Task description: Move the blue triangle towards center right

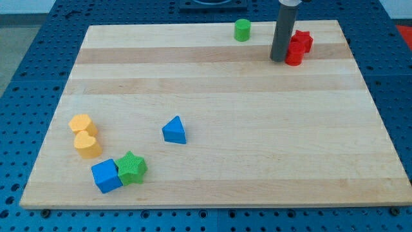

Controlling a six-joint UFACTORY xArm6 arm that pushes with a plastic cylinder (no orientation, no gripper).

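A: What sits nearest on the board?

B: Near left, a blue cube touching a green star on its right, both matte and solid-coloured. Just beyond them, two yellow blocks touch: a yellow heart and, behind it, a yellow rounded block whose outline I cannot settle.

A: And the blue triangle?

B: The blue triangle stands alone left of centre, a little right of the yellow pair, its apex pointing to the far edge and its broad base toward the near side, the long axis running left to right.

A: The surface?

B: A pale wooden board of joined planks with lengthwise grain, lying on a blue perforated table.

A: Farther back?

B: A green cylinder near the far edge. To its right, my tip rests on the board, a plain dark rod with no claw, holding nothing, touching a red cylinder beside a red star. It is well apart from the triangle.
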